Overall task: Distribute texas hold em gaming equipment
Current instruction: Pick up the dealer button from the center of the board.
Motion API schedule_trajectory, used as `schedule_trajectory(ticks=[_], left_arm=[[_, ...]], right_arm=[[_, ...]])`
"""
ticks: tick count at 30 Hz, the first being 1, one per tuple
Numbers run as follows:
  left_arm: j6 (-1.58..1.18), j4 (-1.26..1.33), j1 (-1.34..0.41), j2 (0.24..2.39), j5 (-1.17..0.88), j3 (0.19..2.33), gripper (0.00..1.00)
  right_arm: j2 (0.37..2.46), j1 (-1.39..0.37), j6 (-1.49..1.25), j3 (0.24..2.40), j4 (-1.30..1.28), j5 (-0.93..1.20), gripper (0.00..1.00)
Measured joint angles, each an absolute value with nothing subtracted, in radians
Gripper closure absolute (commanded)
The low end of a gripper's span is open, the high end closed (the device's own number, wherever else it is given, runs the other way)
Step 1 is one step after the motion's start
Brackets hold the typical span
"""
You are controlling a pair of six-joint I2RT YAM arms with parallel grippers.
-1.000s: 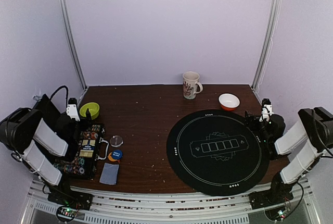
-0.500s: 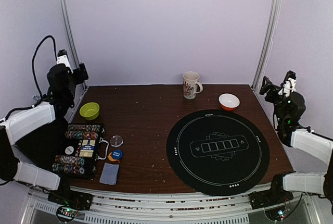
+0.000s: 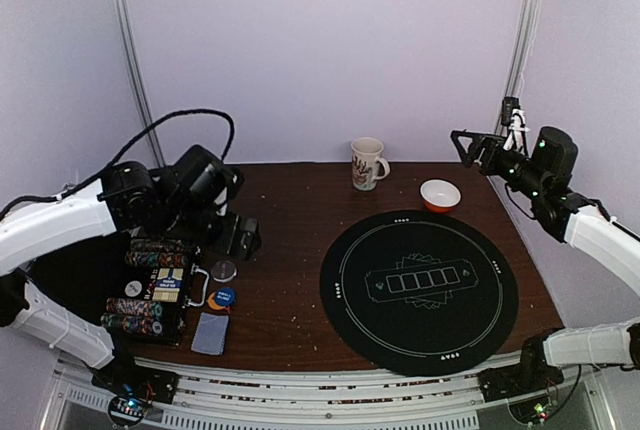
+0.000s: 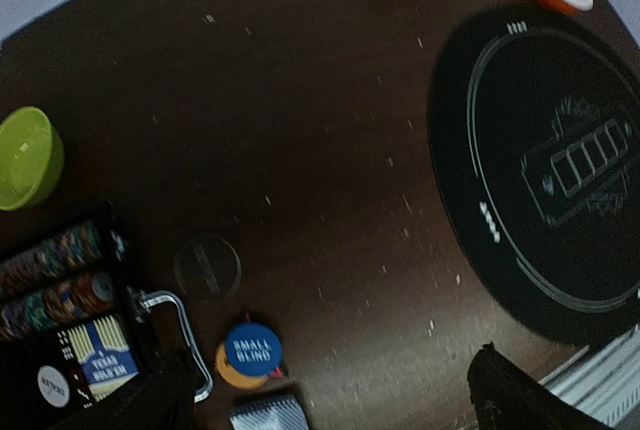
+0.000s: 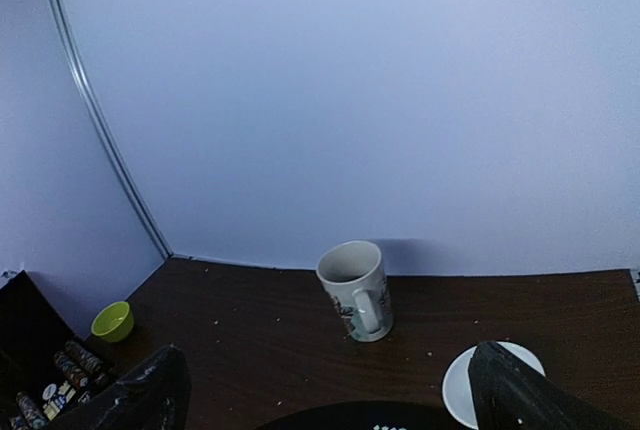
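Taking the round black mat (image 3: 418,290) as our landmark on the brown worktop (image 3: 290,200), we mark each item by its place around it. The left claw (image 3: 245,237) hangs to the left of the mat. In its wrist view we see its fingers (image 4: 165,400) spread wide at the lower corners, with nothing between them. The right claw (image 3: 462,147) is raised in the air beyond the mat's far right edge. Its fingers (image 5: 510,395) likewise stand far apart and grip nothing. All the gaming equipment lies off the mat, well to its left. The poker chips (image 3: 158,251) sit in rows inside an open black case (image 3: 150,295), the item farthest from the mat. Between case and mat we find the clear-grey button (image 3: 224,270). Just nearer the arms' side, the blue button (image 3: 225,296) lies partly over the orange button (image 3: 211,301). The grey-blue playing cards (image 3: 210,333) form a small stack level with the mat's near edge. A white patterned mug (image 3: 367,162) stands beyond the mat's far edge, and an orange bowl (image 3: 440,194) with a white inside sits just past its far right rim. A green bowl (image 4: 25,158) lies far to the mat's left, behind the case.
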State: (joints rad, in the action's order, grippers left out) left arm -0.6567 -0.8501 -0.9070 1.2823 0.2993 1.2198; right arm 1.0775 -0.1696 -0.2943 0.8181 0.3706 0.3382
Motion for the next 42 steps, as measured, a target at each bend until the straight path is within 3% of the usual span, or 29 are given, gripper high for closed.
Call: schedule_trajectory(ticks=[6,18,35,42], left_arm=[[-0.78,-1.04,-1.095,1.42,0.184,1.156,0.02],[-0.89,-1.1,-1.106,1.367,0.133,0.934,0.02],[-0.857,-1.093,-0.865,1.211,0.106,0.894,0.03],[-0.725,-1.004,-0.706,1.285,0.088,0.936,0.15]], right_arm=[[1.082,-0.332,-0.237,0.824,0.311,0.332,0.0],[1.14,-0.447,-0.149,0.847,0.258,0.311,0.0],[1.161,-0.491,-0.101,0.863,0.237,0.3,0.0],[1.184,-0.493,-0.096,0.863,0.233,0.299,0.0]])
